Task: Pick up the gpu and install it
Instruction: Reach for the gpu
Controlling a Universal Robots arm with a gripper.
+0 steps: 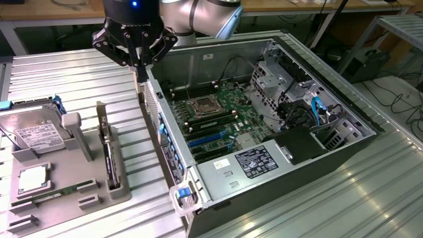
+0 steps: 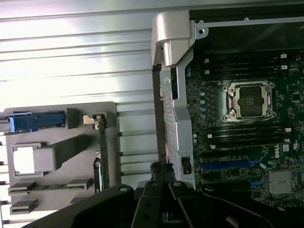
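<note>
- While the gripper (image 1: 140, 85) hangs with its jaws pressed together and nothing between them, the step in hand looks like the reach for the gpu (image 1: 106, 148), so the jaws would have to part before any descent
- A clean pick would take the card by its upper edge, square to its slot, and draw it straight up so it does not bind in the tray (image 1: 79, 171)
- The gpu stands on edge in a tray slot
- The gripper is beside the case (image 1: 191, 62) corner; the gpu lies lower, toward the exterior view's left, well apart from the fingertips
</note>
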